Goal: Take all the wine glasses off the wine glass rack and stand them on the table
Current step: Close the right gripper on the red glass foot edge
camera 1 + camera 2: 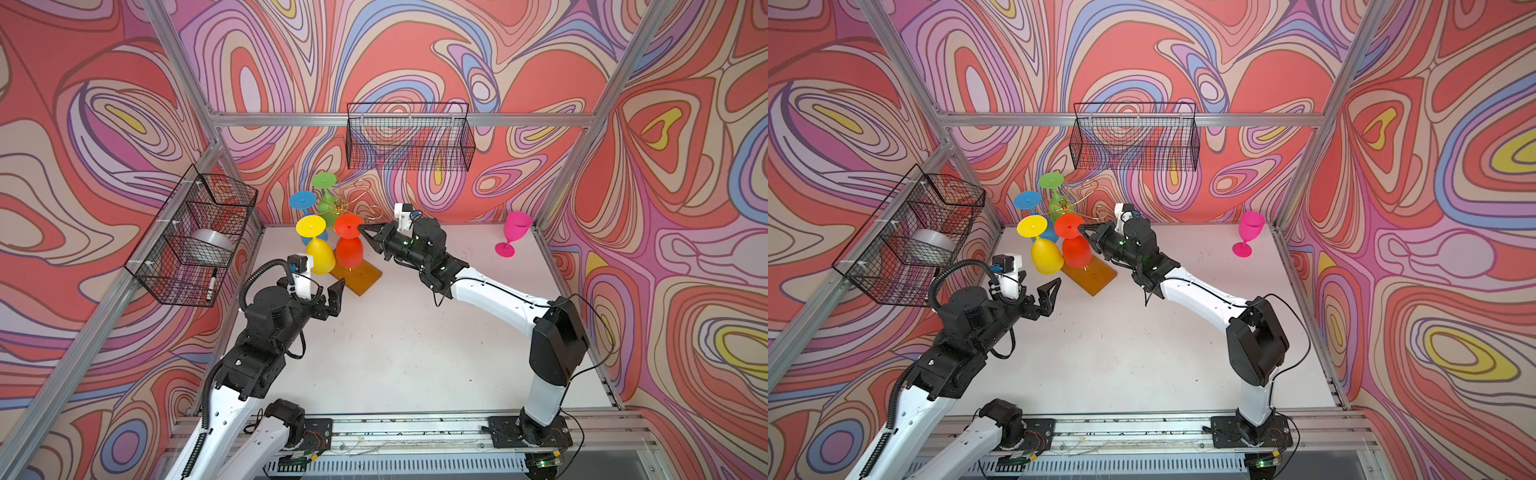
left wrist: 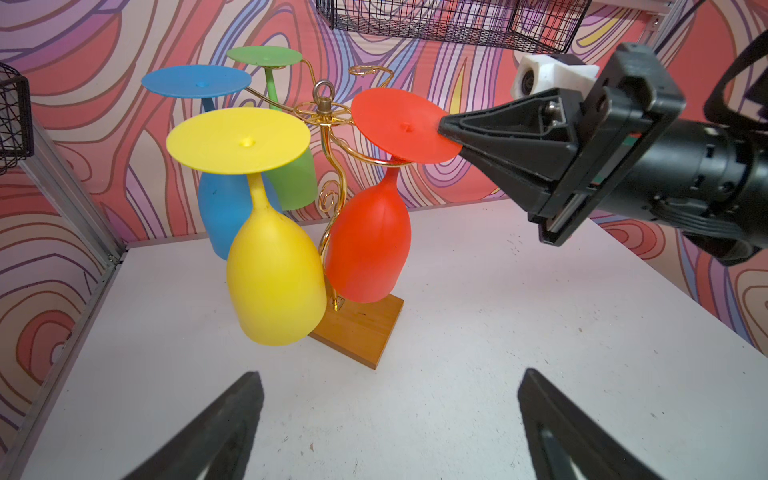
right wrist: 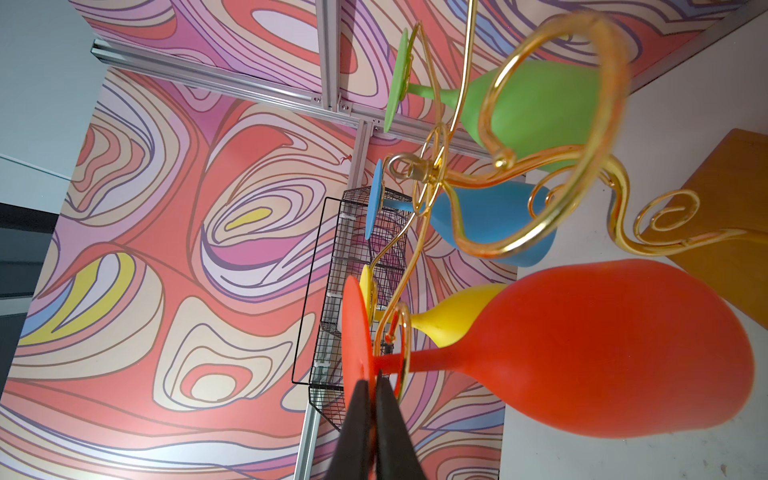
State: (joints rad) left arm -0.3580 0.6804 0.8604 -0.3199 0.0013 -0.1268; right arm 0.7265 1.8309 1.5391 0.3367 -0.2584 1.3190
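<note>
- Hanging from the rack (image 2: 323, 109) at the far left of the table (image 1: 415, 332): four opaque matte wine glasses, namely a red glass (image 2: 368, 245), a yellow glass (image 2: 276, 286), a blue glass (image 2: 220, 216) and a green glass (image 2: 291, 183).
- Rack: thin gold wire tree with curled arms, a ring on top and a twisted stem on a flat amber block.
- Red glass, look: flat round foot, short stem, rounded bowl. Its stem sits in the wire loop of the arm facing the right arm.
- Red glass, orientation: inverted, foot up, mouth down towards the block. The long axis is near vertical and slightly tilted, with the bowl just beside the rack's stem.
- Right gripper (image 3: 371, 380): clenched on the rim of the red glass's foot, reaching in from the side with a finger on each face of the disc.
- Left gripper (image 1: 336, 296): released, jaws wide and holding nothing, above the table near the block and facing the rack.
- Pink glass (image 1: 515, 232): upright on the table at the far right, well apart from the rack.
</note>
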